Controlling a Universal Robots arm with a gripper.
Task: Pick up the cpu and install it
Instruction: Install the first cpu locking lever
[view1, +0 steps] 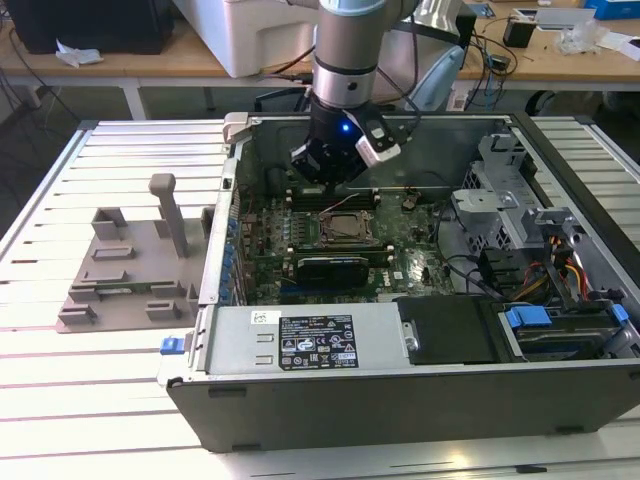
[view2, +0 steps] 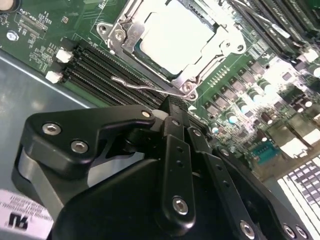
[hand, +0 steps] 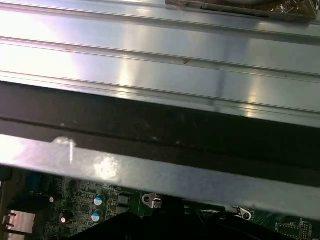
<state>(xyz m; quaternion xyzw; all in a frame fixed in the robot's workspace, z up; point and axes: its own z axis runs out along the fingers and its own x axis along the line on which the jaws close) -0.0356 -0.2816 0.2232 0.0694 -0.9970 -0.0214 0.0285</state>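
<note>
Ribbed metal tabletop (view1: 90, 400) supports the open computer case (view1: 400, 390). Beyond its near wall, the cpu (view2: 175, 32) sits in the motherboard socket (view2: 197, 75). My gripper (view2: 172, 107) hovers above it, fingers clenched, empty.

Slatted metal table (view1: 90, 400) carries open computer case (view1: 400, 390), grey fixture block (view1: 130, 270) beside it

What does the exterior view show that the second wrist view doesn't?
The exterior view alone takes in the whole open computer case, the grey fixture block on the slatted table, and the arm reaching down into the case.

The second wrist view alone gives a close look at the cpu lying in its socket, and the memory slots beside it.

Both show the gripper above the green motherboard.
</note>
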